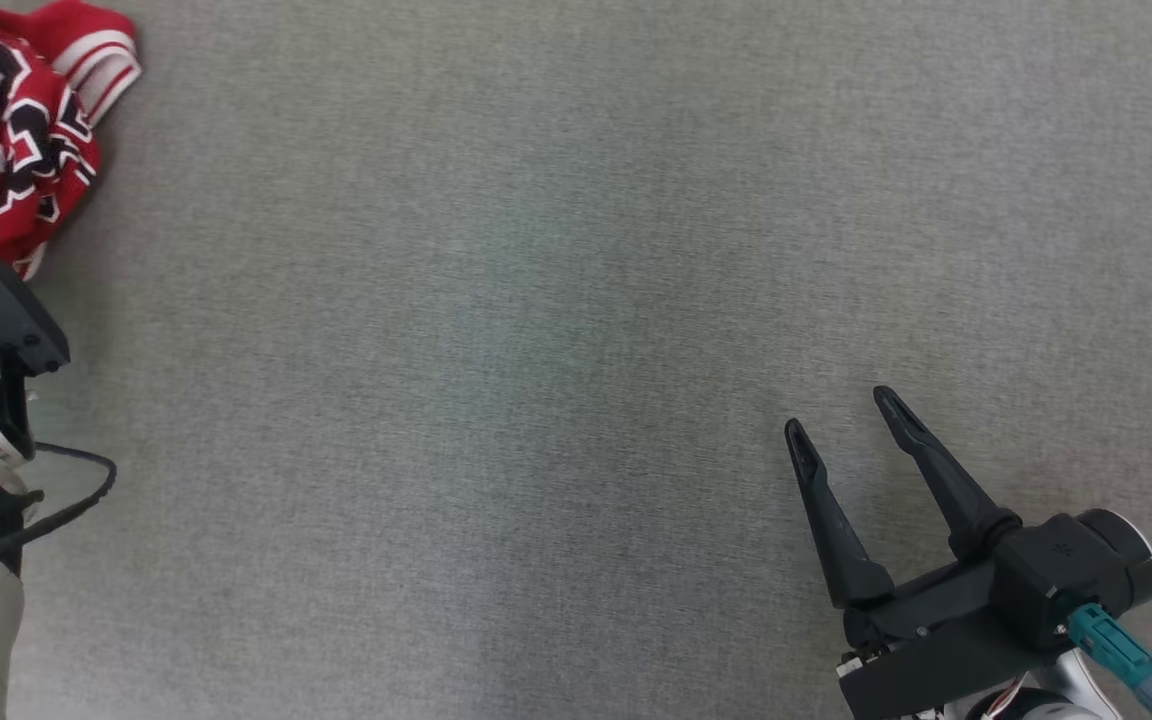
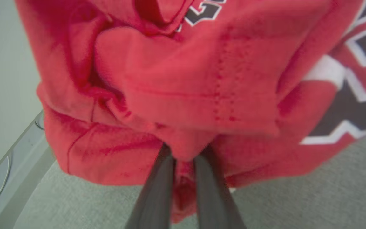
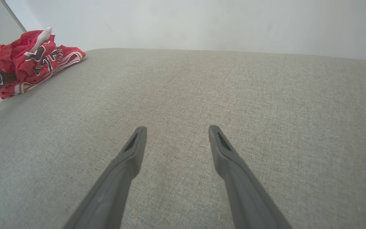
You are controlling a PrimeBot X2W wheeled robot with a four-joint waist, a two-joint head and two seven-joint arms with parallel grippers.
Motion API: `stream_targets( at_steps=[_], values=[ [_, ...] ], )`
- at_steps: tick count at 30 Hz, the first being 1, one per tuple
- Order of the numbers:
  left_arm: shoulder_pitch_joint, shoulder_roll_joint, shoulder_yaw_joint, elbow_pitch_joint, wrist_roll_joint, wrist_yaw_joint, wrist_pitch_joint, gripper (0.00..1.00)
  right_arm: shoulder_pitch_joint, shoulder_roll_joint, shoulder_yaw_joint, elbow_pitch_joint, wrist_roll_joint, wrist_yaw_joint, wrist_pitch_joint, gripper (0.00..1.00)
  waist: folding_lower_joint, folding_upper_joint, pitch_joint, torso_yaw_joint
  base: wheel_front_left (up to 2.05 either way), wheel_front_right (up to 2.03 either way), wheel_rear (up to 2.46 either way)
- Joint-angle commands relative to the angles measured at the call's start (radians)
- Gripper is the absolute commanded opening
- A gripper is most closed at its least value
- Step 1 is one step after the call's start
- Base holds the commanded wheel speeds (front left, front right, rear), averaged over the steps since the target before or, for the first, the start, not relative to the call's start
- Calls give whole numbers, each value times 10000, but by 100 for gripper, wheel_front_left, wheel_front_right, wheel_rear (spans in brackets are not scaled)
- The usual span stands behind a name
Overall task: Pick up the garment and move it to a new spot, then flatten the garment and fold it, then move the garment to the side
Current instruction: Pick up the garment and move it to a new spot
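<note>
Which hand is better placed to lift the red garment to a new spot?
Left. The left hand pinches a fold of the crumpled red jersey with black-and-white lettering; the right hand sits open over bare grey upholstery, well away.

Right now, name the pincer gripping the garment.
The left pincer, fingers pinched into the red garment; the right pincer stands open above the grey surface.

There was one red jersey [image 1: 26,140] in a single crumpled heap, and one grey fabric-covered desk [image 1: 536,350]. Two tools were counted: the left tool [image 2: 184,152] and the right tool [image 1: 840,412] — each with two long dark fingers [image 3: 119,178], four in all.
</note>
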Motion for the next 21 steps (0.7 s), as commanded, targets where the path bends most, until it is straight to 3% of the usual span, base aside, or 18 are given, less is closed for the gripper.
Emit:
stream_targets(
  at_steps=[1,8,13,17,21],
  values=[
    [-7,-34,-107,137,70,-27,-106,0,-109,50,12,103,106,-21,-126,100,-4,-3,-36,-163,0,0,0],
    [169,177,-531,442,428,-45,-302,0,-168,179,229,872,400,-21,-571,100,-4,-3,-1169,-164,0,0,0],
    [349,351,-862,522,696,174,-561,0,-39,359,408,1650,758,-21,-916,100,-4,-3,-2680,-366,0,0,0],
    [345,417,-1054,472,848,107,-720,0,233,494,364,2108,884,-21,-1102,100,-4,-3,-3688,-475,0,0,0],
    [-248,-290,-1242,200,821,-1,-787,0,571,592,179,2568,1076,-21,-1311,100,-4,-3,-4749,-415,0,0,0]
  ],
)
